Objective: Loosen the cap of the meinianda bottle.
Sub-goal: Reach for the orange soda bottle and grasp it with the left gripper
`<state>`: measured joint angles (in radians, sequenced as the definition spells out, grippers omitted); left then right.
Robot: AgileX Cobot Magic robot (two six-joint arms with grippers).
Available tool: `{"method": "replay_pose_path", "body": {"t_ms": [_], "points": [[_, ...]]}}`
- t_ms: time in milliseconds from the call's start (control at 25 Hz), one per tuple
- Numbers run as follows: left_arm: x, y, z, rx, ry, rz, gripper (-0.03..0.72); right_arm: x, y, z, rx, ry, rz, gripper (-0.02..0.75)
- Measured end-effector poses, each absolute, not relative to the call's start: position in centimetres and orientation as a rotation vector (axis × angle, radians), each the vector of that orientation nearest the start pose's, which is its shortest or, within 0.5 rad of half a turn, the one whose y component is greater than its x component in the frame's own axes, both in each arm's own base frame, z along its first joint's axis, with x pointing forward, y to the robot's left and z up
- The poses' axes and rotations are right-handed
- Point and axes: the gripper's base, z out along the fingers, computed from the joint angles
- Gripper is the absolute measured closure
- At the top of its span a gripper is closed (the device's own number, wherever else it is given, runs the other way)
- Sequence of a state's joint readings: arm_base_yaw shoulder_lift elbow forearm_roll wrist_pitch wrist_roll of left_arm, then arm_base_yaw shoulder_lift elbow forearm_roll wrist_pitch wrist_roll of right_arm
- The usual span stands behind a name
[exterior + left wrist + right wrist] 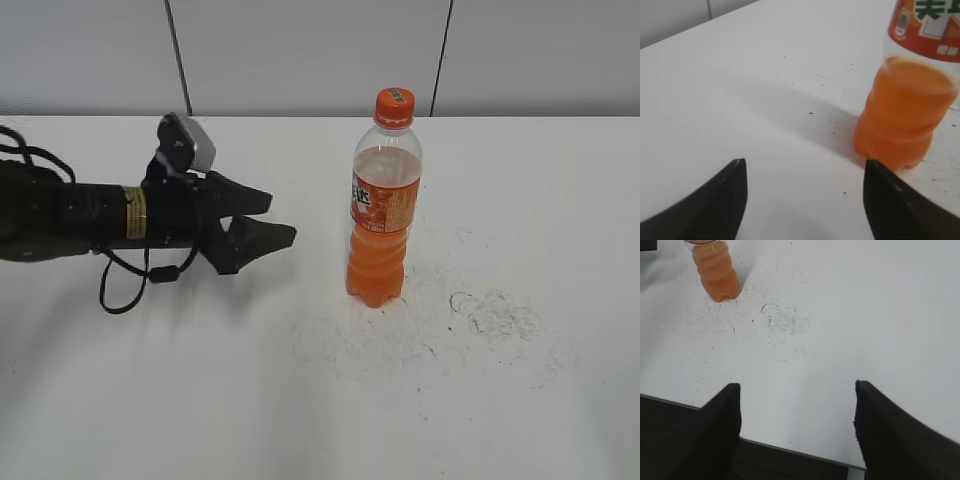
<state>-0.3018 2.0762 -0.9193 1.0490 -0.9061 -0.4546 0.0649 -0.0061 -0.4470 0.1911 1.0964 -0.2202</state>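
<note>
Approach step. Meinianda bottle (384, 205) upright mid-table, cap (394, 106) on, untouched. Left gripper (268, 220) spread, near bottle's left. Right gripper (797, 390) spread, well apart. Next, likely: 1 gripper steadies body, other takes cap.

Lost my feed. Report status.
Left gripper open, short of the meinianda bottle. Right gripper open at table edge. Cap on, untouched. Nothing in the way.
</note>
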Motion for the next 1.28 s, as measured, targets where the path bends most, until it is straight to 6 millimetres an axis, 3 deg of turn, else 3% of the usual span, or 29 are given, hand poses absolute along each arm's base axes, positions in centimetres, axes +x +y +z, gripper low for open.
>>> {"method": "replay_pose_path", "body": {"t_ms": [160,280,400,720,800,960,1280], "points": [[34.9,-18.2,10.6,1.239,1.676,-0.853,0.148,-0.3,1.5,26.1,-0.308,2.091,0.14,0.212],[35.0,-18.8,10.2,1.313,1.653,-0.962,0.162,-0.3,1.5,26.1,-0.308,2.091,0.14,0.212],[34.5,-19.0,10.0,1.331,1.627,-1.044,0.166,-0.3,1.5,26.1,-0.308,2.091,0.14,0.212],[34.4,-19.3,10.1,1.342,1.613,-1.062,0.167,-0.3,1.5,26.1,-0.308,2.091,0.14,0.212],[34.3,-19.6,10.1,1.351,1.61,-1.066,0.149,-0.3,1.5,26.1,-0.308,2.091,0.14,0.212],[34.0,-20.1,9.4,1.335,1.61,-1.114,0.034,-0.3,1.5,26.1,-0.308,2.091,0.14,0.212],[34.6,-21.1,7.0,1.264,1.588,-1.181,0.017,-0.3,1.5,26.1,-0.308,2.091,0.141,0.212]]}}
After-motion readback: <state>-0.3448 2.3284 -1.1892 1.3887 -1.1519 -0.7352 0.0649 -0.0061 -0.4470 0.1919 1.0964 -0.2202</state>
